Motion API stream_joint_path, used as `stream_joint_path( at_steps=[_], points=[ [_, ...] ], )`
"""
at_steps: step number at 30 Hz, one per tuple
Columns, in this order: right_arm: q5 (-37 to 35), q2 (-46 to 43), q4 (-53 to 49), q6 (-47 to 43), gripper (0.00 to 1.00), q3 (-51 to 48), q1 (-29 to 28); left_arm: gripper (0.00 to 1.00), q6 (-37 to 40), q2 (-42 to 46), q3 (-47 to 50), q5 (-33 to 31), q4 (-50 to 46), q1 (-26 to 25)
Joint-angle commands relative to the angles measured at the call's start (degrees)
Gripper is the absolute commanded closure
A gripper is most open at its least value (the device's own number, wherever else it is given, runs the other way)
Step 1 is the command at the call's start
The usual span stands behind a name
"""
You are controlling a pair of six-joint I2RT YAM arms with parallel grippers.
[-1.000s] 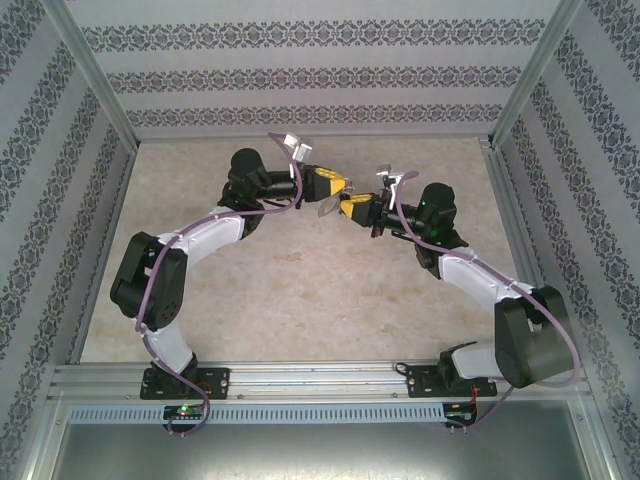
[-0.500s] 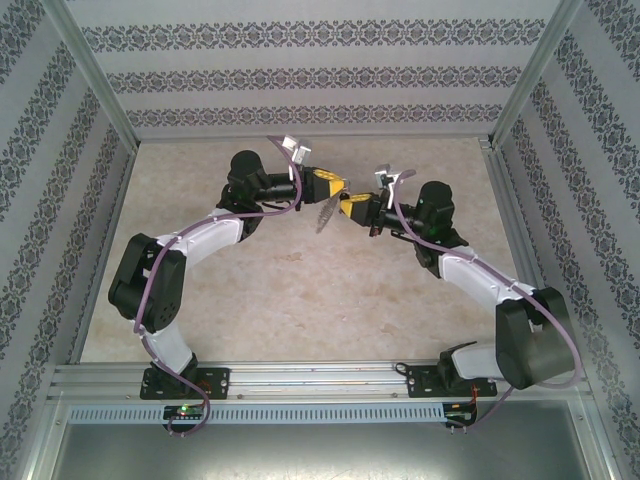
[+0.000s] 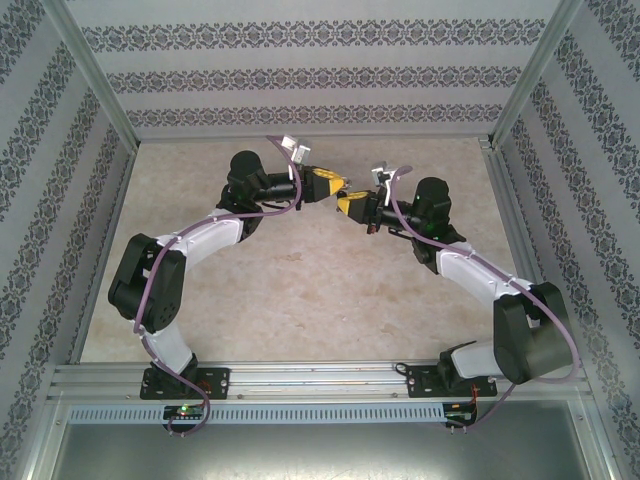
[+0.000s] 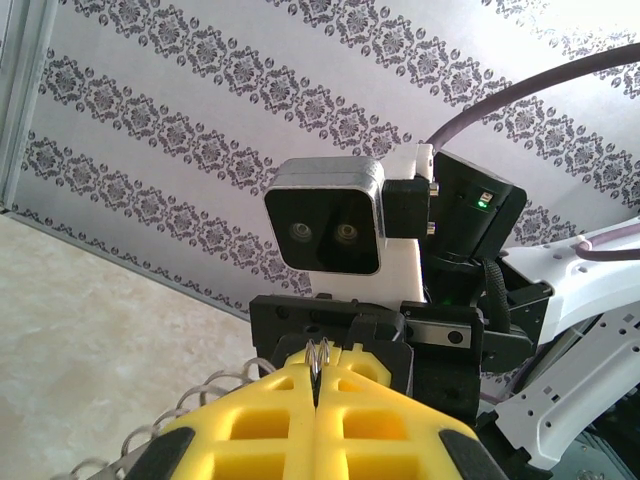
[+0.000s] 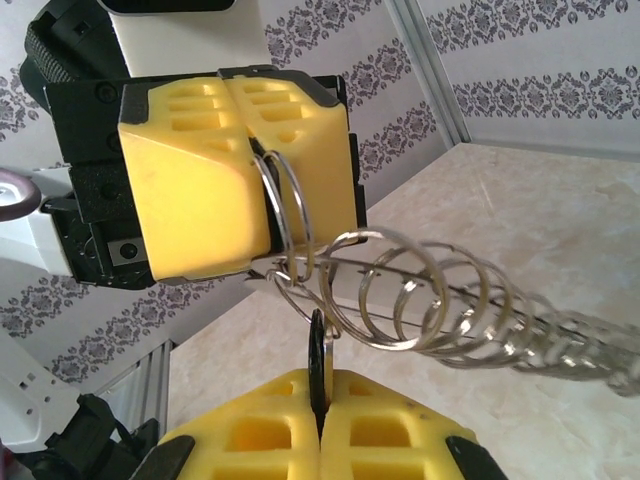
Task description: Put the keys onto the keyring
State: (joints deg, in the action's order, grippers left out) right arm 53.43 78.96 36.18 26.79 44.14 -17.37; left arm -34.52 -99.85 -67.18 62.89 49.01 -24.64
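**Key** (image 5: 318, 362): dark, thin and seen edge-on. It stands upright in the seam of the right gripper (image 5: 320, 392), which is clenched on it. Its upper end meets the lowest wire turn of the keyring (image 5: 286, 215). Whether it passes through that turn or only touches it cannot be told.

**Keyring:** pinched between the closed fingers of the left gripper (image 4: 315, 385) and held in the air directly above the key.

**Change:** in the overhead view the right gripper stands nearer the left one than it did a second ago. The ring, which then hung out beside their nearly touching tips, now hardly shows.

**Assessment:** the key has been brought to the ring. Threading appears to be in hand but is not confirmed complete.

**Materials:**
- The keyring is bright steel wire in round turns.
- A tapering, spring-like coil (image 5: 445, 305) trails off to one side of it.
- The gripper pads (image 5: 190, 170) are yellow, blocky and matte, moulded with rectangular recesses.
- The table (image 3: 300, 290) below is beige, marbled and flat.
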Motion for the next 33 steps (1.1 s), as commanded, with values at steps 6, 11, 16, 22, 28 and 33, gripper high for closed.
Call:
stream_joint_path(
  at_steps=[6,11,16,22,28,33],
  points=[
    [1.4,3.6,1.4,0.0,1.0,2.9,-1.8,1.0,-0.5,2.0,0.3,1.0,5.3,-0.6],
    [1.5,3.3,0.4,-0.6,1.0,2.3,-1.3,1.0,-0.7,1.8,0.4,0.8,5.5,-0.7],
    [1.0,-0.3,0.5,-0.1,0.63,-1.5,1.7,1.0,-0.7,1.7,0.2,0.4,5.7,-0.7],
    [1.1,-8.3,-1.3,-0.4,0.52,-5.9,5.4,1.0,-0.6,1.7,0.0,-0.1,5.6,-0.7],
    [-1.9,-14.2,-3.1,0.5,0.51,-6.6,7.8,1.0,-0.7,1.9,0.0,-0.1,5.4,-0.8],
    [-6.3,-14.0,2.0,5.6,0.52,-5.4,7.2,1.0,-0.8,2.1,0.0,-0.4,5.4,-0.7]
  ],
)
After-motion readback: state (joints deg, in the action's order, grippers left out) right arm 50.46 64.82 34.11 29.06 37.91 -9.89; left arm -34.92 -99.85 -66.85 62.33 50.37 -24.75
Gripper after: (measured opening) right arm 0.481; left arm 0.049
